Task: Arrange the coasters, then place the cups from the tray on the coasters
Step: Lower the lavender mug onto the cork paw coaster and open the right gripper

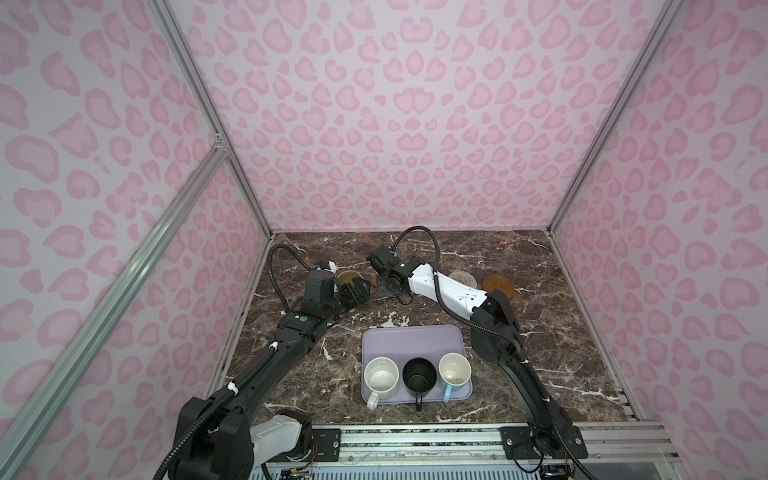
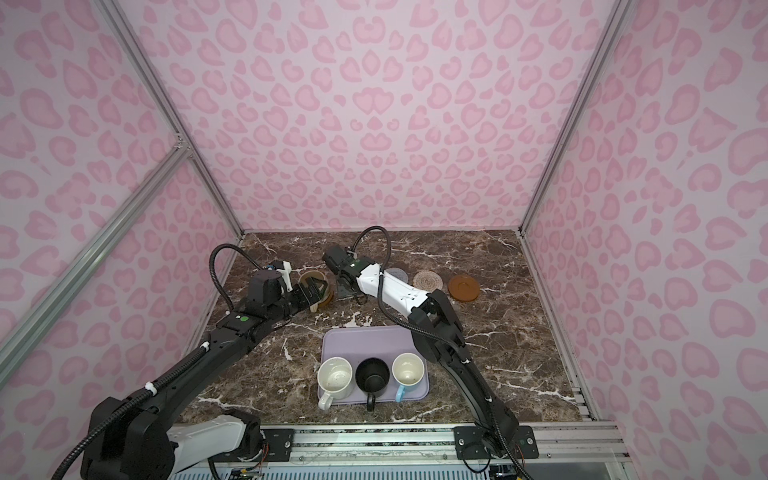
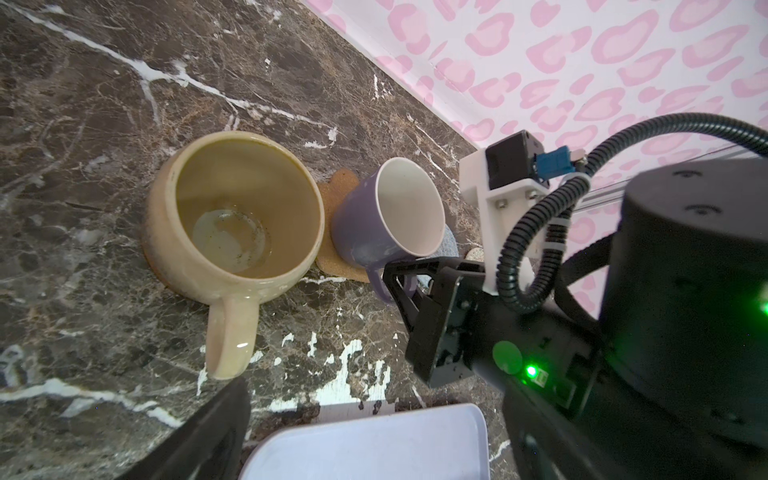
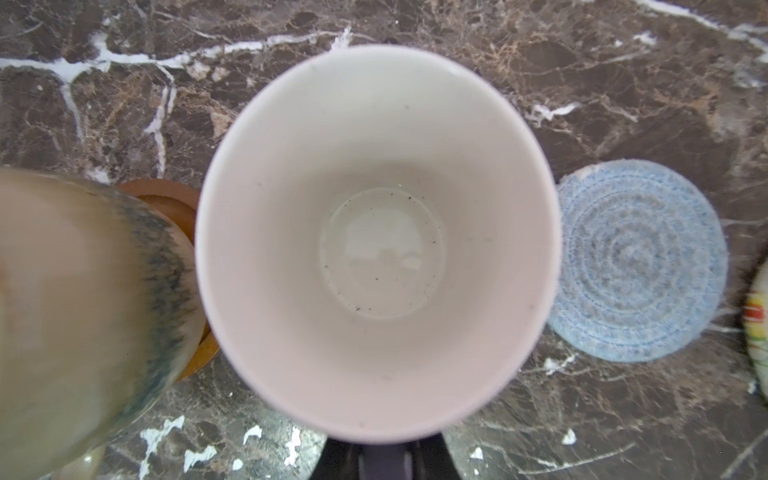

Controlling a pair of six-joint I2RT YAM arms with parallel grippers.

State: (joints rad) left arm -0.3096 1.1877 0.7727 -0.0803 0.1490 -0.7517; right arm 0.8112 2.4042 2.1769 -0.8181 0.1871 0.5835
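Observation:
The rounded yellow-beige cup [image 3: 237, 216] stands on a round brown coaster [image 4: 178, 208] at the far left, handle toward my left gripper [image 1: 356, 293]. That gripper is open just in front of the handle and holds nothing. My right gripper [image 4: 384, 461] is shut on the handle of the lavender cup [image 3: 390, 216], which sits upright on the tan paw coaster [image 3: 336, 187]. In both top views the right wrist hides this cup. The lavender tray [image 1: 415, 336] holds the white speckled cup [image 1: 381, 376], the black cup [image 1: 419, 374] and the light blue cup [image 1: 455, 370].
To the right of the lavender cup lie a blue-grey woven coaster [image 4: 636, 262], a beige woven coaster [image 2: 428, 279] and a second brown disc coaster [image 2: 463, 286], all bare. Pink patterned walls close the marble table [image 1: 561, 332] on three sides. The two arms stand close together at the back.

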